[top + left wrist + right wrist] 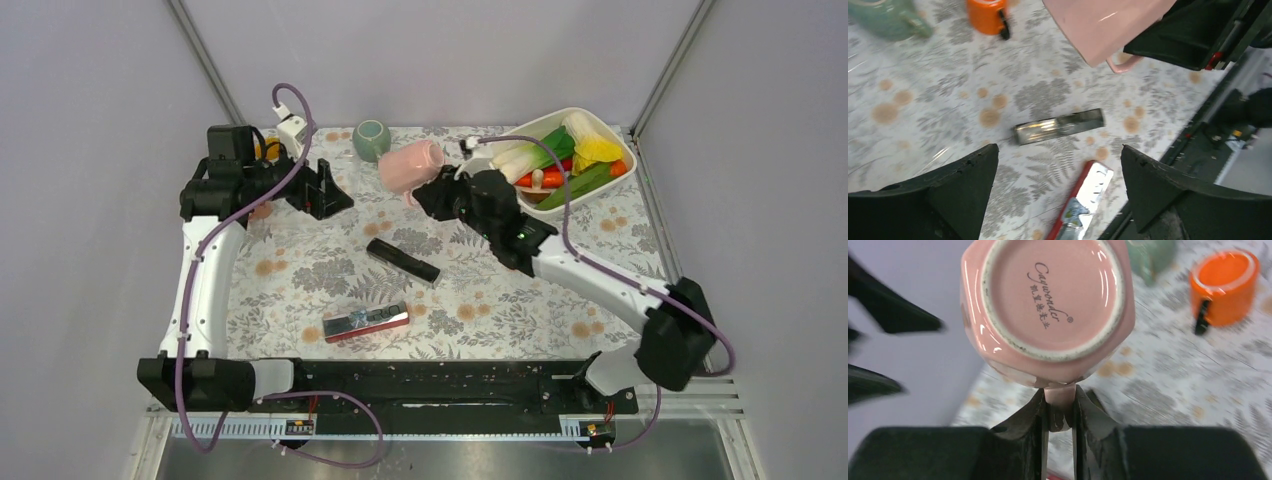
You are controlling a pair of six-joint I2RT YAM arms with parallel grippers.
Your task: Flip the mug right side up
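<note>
Pink mug (1048, 305) (tilted); handle (1059, 392) in right gripper (1058, 415)

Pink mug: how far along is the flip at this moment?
Done: the right gripper holds the pink mug by its handle, apparently clear of the table. In hand: the mug is tipped sideways, its base facing the right wrist camera. Left: finish rotating, set it upright, release. The left gripper is open.

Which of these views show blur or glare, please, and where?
Top external view: sharp except for the blurred right arm, evenly lit, soft shadows. Left wrist view: smeared throughout, with glare on the glossy dark rectangular bar and the red-edged foil packet. Right wrist view: pink ceramic mug sharp with rim glints; orange mug behind is soft.
</note>
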